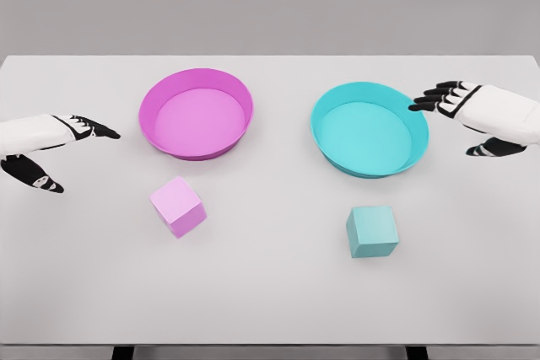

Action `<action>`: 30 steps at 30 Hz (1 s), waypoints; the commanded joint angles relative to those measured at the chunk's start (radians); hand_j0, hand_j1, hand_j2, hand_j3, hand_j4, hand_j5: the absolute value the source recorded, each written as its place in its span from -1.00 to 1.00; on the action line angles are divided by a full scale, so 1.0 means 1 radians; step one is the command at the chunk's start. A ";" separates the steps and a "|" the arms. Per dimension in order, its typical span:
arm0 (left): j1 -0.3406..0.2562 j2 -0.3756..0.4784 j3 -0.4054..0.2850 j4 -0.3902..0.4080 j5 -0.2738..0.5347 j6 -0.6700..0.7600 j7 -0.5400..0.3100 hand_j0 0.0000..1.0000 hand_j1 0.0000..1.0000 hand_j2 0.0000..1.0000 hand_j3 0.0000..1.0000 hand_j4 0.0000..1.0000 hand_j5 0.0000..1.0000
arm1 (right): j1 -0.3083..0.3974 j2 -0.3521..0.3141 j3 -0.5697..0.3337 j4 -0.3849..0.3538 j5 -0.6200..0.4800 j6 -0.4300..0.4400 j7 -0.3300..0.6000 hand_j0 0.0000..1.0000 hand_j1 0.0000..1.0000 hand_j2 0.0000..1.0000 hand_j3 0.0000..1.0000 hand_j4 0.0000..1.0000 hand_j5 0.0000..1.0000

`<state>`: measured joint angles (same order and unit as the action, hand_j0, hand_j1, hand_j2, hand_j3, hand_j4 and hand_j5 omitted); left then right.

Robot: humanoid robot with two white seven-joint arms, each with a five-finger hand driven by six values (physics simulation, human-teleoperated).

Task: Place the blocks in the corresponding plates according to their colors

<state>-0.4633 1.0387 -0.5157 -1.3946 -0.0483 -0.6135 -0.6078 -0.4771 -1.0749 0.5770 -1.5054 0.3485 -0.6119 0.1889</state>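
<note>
Blocks, pink and teal, lie before matching plates; both hands' fingers spread, holding nothing.

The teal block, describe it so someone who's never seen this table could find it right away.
On the white table stand two round plates, pink on the left and teal plate on the right. Just in front of the teal one, nearer the camera, lies the teal block. The only other cube, the pink block, lies further left.
</note>
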 commanded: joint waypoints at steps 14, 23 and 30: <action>0.020 -0.043 -0.072 -0.192 -0.002 0.003 -0.003 1.00 1.00 1.00 1.00 1.00 1.00 | -0.402 -0.112 0.452 -0.009 -0.008 0.001 0.000 1.00 1.00 1.00 1.00 1.00 1.00; 0.023 -0.152 -0.070 -0.193 -0.076 0.003 -0.003 1.00 1.00 1.00 1.00 1.00 1.00 | -0.413 -0.220 0.504 -0.253 -0.006 0.001 0.004 1.00 1.00 1.00 1.00 1.00 1.00; 0.023 -0.170 -0.070 -0.193 -0.093 0.003 -0.001 1.00 1.00 1.00 1.00 1.00 1.00 | -0.376 -0.148 0.508 -0.253 -0.006 0.001 0.038 1.00 1.00 1.00 1.00 1.00 1.00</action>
<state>-0.4403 0.8733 -0.5863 -1.5870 -0.1397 -0.6135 -0.6103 -0.8483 -1.2329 1.0836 -1.7541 0.3480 -0.6119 0.2084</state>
